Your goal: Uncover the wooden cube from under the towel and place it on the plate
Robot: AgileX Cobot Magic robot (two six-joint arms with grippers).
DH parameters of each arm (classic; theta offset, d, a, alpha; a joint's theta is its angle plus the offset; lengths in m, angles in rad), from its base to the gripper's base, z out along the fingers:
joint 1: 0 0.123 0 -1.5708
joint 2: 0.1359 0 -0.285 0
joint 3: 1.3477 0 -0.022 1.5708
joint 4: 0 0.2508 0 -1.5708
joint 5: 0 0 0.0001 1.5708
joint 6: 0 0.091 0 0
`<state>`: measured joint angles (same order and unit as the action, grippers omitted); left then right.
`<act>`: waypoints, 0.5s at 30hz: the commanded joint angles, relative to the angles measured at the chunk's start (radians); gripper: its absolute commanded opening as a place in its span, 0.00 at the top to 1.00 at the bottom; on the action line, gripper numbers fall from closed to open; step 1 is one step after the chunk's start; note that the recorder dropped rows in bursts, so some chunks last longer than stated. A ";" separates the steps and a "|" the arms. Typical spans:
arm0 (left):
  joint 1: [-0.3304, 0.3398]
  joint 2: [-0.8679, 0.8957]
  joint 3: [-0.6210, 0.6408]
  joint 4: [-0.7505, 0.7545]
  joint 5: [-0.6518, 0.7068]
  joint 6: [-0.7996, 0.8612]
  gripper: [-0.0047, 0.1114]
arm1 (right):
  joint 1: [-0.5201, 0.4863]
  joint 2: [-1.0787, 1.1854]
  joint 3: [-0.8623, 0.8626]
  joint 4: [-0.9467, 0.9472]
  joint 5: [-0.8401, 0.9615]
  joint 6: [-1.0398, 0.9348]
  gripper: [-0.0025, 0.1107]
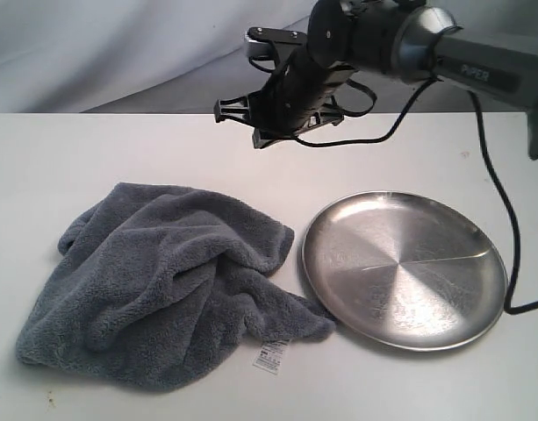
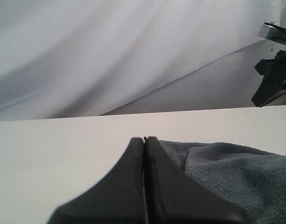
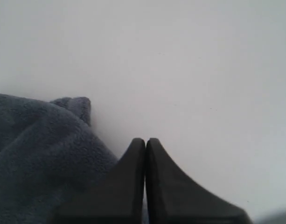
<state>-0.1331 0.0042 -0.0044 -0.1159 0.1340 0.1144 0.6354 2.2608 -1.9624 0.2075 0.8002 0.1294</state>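
Note:
The blue-grey towel (image 1: pixel 172 281) lies crumpled in a heap on the left half of the white table, its white label (image 1: pixel 270 357) at the near edge. No wooden cube shows in any view. The silver plate (image 1: pixel 405 267) sits to the right of the towel, almost touching it, with nothing on it. My right gripper (image 1: pixel 251 123) hangs above the table behind the towel and plate; in its wrist view it (image 3: pixel 145 140) is shut and holds nothing, beside a towel (image 3: pixel 40 154) edge. My left gripper (image 2: pixel 144 139) is shut and holds nothing, well above the table beside the towel (image 2: pixel 226 172); it is out of the exterior view.
A grey cloth backdrop (image 1: pixel 93 53) rises behind the table. A black cable (image 1: pixel 505 219) hangs from the right arm past the plate's right side. Bare white tabletop (image 1: pixel 119 149) lies behind the towel and along the near edge.

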 commanded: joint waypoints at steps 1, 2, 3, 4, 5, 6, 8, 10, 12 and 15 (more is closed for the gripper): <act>-0.005 -0.004 0.004 -0.002 -0.002 -0.003 0.96 | 0.019 0.041 -0.097 0.068 0.048 -0.021 0.98; -0.005 -0.004 0.004 -0.002 -0.002 -0.003 0.96 | 0.031 0.046 -0.107 0.070 0.048 -0.024 0.98; -0.005 -0.004 0.004 -0.002 -0.002 -0.003 0.96 | 0.043 0.046 -0.117 0.070 0.051 -0.028 0.98; -0.005 -0.004 0.004 -0.002 -0.002 -0.003 0.96 | 0.056 0.047 -0.127 0.070 0.053 -0.038 0.98; -0.005 -0.004 0.004 -0.002 -0.002 -0.003 0.96 | 0.070 0.047 -0.129 0.076 0.053 -0.047 0.98; -0.005 -0.004 0.004 -0.002 -0.002 -0.003 0.96 | 0.081 0.047 -0.133 0.079 0.053 -0.054 0.98; -0.005 -0.004 0.004 -0.002 -0.002 -0.003 0.96 | 0.107 0.047 -0.146 0.105 0.065 -0.077 0.98; -0.005 -0.004 0.004 -0.002 -0.002 -0.003 0.96 | 0.132 0.047 -0.146 0.128 0.073 -0.097 0.98; -0.005 -0.004 0.004 -0.002 -0.002 -0.003 0.96 | 0.150 0.047 -0.146 0.138 0.088 -0.106 0.98; -0.005 -0.004 0.004 -0.002 -0.002 -0.003 0.96 | 0.185 0.047 -0.146 0.141 0.122 -0.122 0.98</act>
<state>-0.1331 0.0042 -0.0044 -0.1159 0.1340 0.1144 0.7968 2.3117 -2.1015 0.3424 0.8901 0.0324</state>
